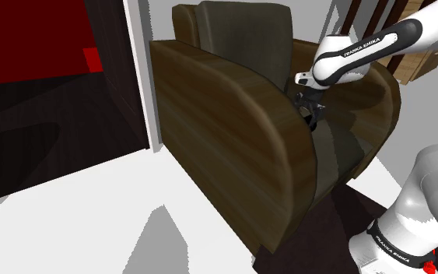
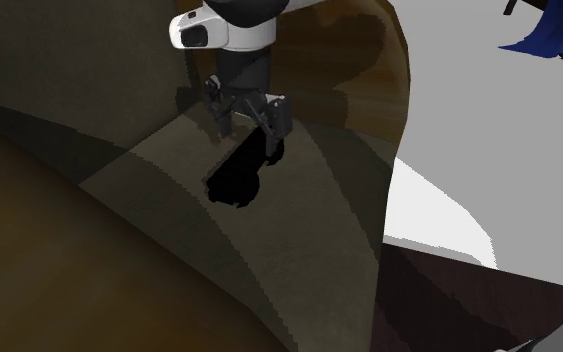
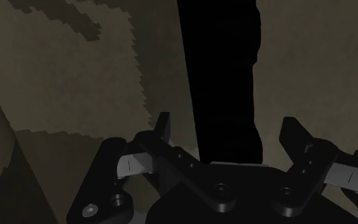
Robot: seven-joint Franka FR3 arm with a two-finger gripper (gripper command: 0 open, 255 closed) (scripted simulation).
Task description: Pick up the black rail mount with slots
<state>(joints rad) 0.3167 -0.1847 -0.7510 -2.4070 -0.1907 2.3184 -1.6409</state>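
The black rail mount [image 2: 237, 180] is a long, flat, all-black piece lying on the armchair's olive seat cushion [image 2: 169, 230]. Its slots cannot be made out. My black gripper [image 2: 249, 128] hangs just over one end of it, pointing down. In the wrist view the mount [image 3: 225, 76] runs straight away from between the fingers. The gripper [image 3: 228, 130] is open: one fingertip [image 3: 165, 130] stands on each side of the piece, with a narrow gap on either side. In the shoulder view the gripper [image 1: 312, 115] sits low inside the chair, between its arms.
The brown armchair has a tall curved armrest [image 1: 233, 140] on the shoulder view's left and another [image 1: 380, 93] on the right, with the backrest [image 1: 244, 31] behind. A white wall edge [image 1: 143, 70] and the grey floor [image 1: 92, 226] lie beside the chair.
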